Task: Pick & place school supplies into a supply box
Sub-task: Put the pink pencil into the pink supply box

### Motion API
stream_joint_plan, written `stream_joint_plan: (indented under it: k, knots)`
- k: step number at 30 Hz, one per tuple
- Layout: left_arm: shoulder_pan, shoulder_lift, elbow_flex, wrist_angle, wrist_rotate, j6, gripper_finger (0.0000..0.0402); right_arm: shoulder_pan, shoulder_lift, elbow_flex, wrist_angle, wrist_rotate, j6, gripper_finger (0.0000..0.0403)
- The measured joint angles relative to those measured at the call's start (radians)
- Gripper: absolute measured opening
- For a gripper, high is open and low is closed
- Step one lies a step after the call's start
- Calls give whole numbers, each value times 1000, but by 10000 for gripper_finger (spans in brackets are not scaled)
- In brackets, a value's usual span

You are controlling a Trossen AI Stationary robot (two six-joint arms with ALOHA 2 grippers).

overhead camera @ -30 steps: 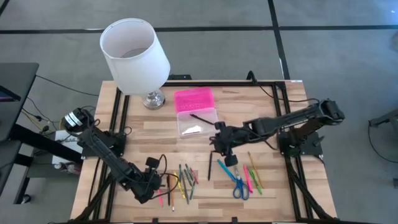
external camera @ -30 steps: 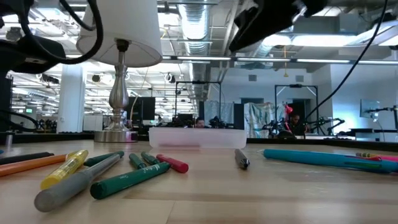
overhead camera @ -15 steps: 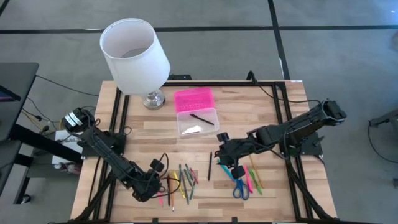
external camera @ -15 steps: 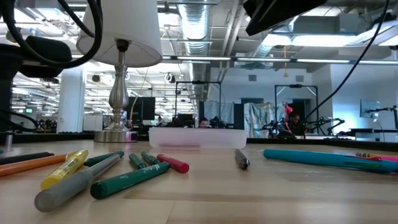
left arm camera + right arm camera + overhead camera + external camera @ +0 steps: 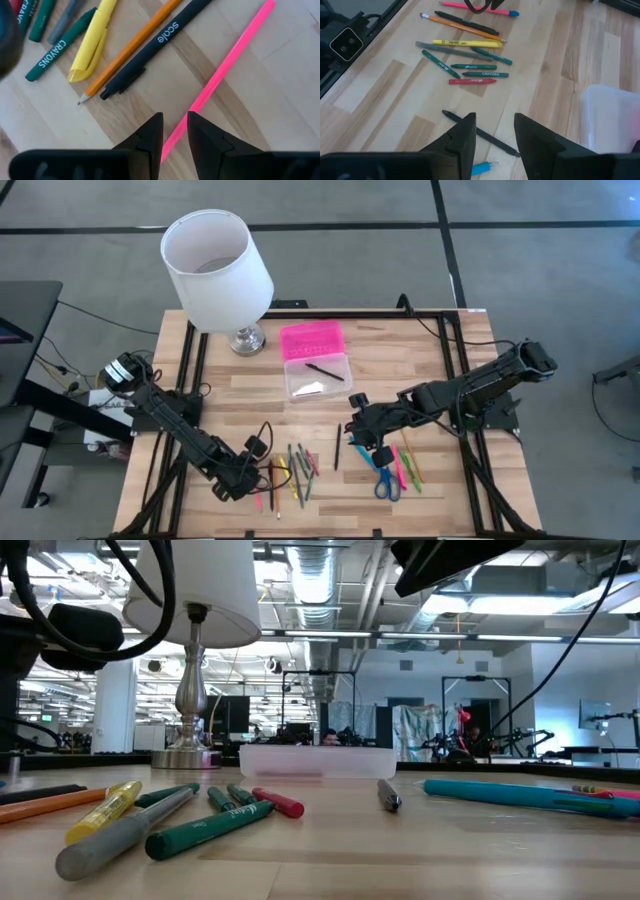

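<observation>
My left gripper (image 5: pixel 174 131) sits low over the pink pencil (image 5: pixel 227 71), fingers slightly parted and straddling its near end, not yet pinching. To do this well I should settle squarely, close gently, then lift level (the black pen (image 5: pixel 157 42) lies just beside). My right gripper (image 5: pixel 492 131) hangs spread above another black pen (image 5: pixel 479 133). The box (image 5: pixel 316 374) waits open toward the lamp (image 5: pixel 217 270), well apart.

Overhead, table-level, two wrist close-ups.
</observation>
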Motion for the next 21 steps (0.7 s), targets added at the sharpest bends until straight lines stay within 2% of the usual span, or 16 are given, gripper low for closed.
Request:
stream_joint_plan:
  k: [6,14,21]
  knots:
    - [0,0,0,0,2,11,83,0,1,0,4,0,0,127]
    - [2,88,6,20,21,32,83,0,1,0,5,0,2,127]
    - [1,96,17,13,22,41,83,0,1,0,9,0,7,127]
